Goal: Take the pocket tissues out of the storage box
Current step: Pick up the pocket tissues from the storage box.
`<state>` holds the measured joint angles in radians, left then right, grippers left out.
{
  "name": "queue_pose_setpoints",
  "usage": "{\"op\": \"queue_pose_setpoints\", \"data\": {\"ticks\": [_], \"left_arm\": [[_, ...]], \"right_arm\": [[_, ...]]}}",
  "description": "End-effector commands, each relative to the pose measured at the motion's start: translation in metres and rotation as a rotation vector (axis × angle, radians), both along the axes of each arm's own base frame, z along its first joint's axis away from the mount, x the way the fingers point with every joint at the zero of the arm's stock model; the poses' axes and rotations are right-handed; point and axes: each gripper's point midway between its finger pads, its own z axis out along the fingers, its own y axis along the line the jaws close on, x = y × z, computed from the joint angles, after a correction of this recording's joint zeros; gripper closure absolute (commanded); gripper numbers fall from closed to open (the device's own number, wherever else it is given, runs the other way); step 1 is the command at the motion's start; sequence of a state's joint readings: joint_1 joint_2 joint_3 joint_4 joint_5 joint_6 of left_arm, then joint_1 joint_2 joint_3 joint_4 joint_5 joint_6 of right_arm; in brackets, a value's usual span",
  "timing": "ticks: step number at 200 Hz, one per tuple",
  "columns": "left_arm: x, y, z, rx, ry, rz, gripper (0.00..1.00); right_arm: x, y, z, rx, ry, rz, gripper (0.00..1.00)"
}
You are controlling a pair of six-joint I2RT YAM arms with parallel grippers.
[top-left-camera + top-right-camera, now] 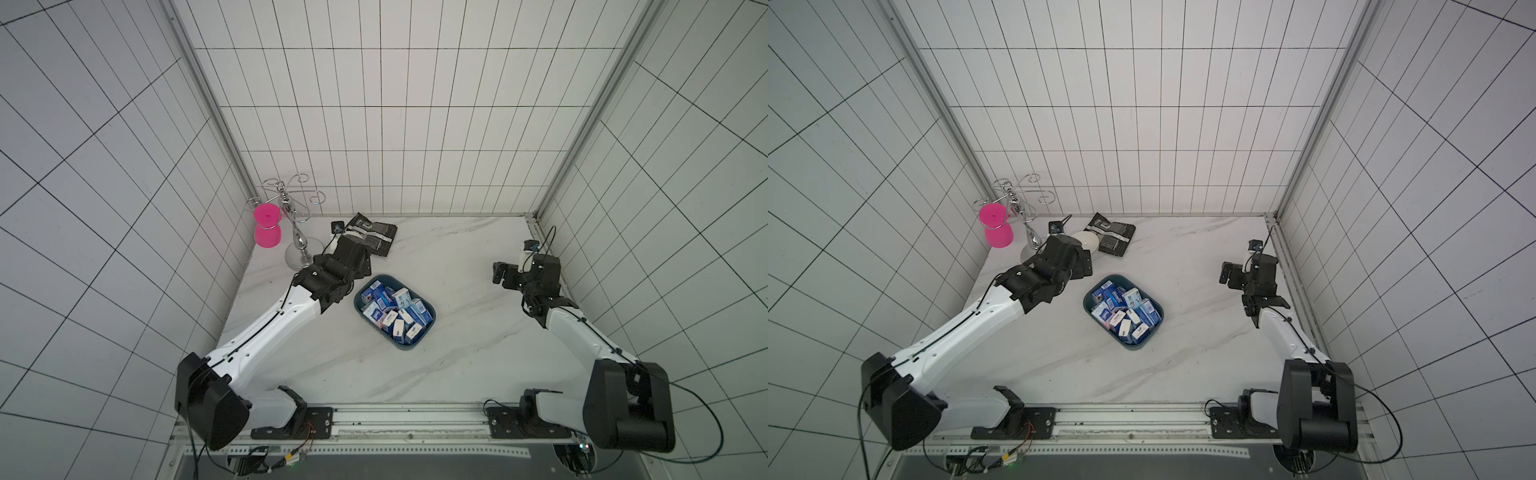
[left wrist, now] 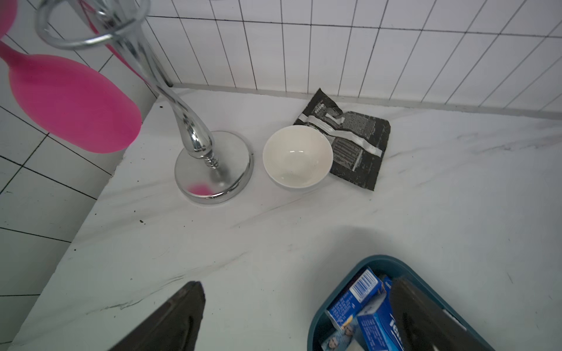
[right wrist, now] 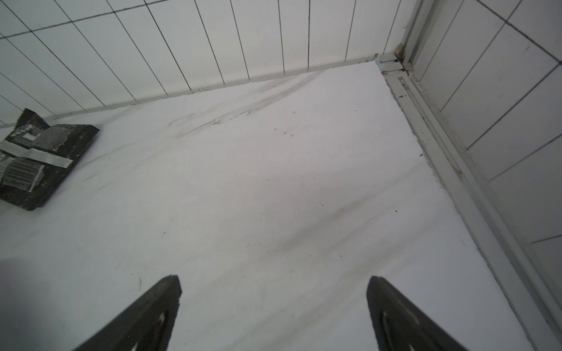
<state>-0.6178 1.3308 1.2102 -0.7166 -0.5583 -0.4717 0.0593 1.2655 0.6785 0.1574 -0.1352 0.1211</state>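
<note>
The dark teal storage box [image 1: 405, 345] [image 1: 1136, 347] lies mid-table, filled with several blue and white pocket tissues [image 1: 392, 309] [image 1: 1125, 313]. My left gripper [image 1: 366, 266] [image 1: 1086, 264] hovers at the box's far-left end, open and holding nothing. In the left wrist view, my left gripper [image 2: 296, 284] has one finger over the box rim [image 2: 380, 258] and the packets [image 2: 355, 297], and the other over bare table. My right gripper [image 1: 500, 274] [image 1: 1227, 272] [image 3: 273, 279] stands open and holding nothing over bare marble at the far right, well away from the box.
A chrome stand [image 1: 297, 245] [image 2: 213, 170] with pink cups [image 1: 268, 226] [image 2: 73, 103] fills the back left corner. Beside it sit a white bowl [image 1: 1086, 241] [image 2: 296, 156] and a black-and-silver pouch [image 1: 374, 237] [image 3: 36, 164]. Tiled walls close in on three sides.
</note>
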Motion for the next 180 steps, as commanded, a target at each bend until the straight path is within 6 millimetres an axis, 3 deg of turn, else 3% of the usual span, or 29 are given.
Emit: {"op": "queue_pose_setpoints", "data": {"ticks": [1,30,52,80,122,180], "left_arm": [[-0.011,-0.007,-0.006,-0.010,0.064,-0.014,0.02],[-0.033,-0.036,-0.024,-0.036,0.105,-0.078,0.03],[-0.051,-0.061,-0.060,-0.092,0.188,-0.059,0.02],[-0.050,-0.067,-0.094,-0.079,0.278,0.051,0.06],[-0.046,-0.100,-0.108,-0.116,0.265,0.030,0.11],[-0.032,-0.107,-0.119,-0.096,0.253,0.082,0.27]], "right_arm": [[0.002,0.020,0.020,0.099,-0.077,0.095,0.01],[0.005,0.014,0.006,0.070,0.012,0.084,0.00],[0.008,0.006,-0.010,0.055,0.083,0.031,0.00],[0.007,0.011,-0.018,0.078,0.127,0.051,0.01],[0.006,0.019,-0.027,0.104,0.159,0.075,0.06],[0.004,0.023,-0.028,0.128,0.157,0.082,0.12]]}}
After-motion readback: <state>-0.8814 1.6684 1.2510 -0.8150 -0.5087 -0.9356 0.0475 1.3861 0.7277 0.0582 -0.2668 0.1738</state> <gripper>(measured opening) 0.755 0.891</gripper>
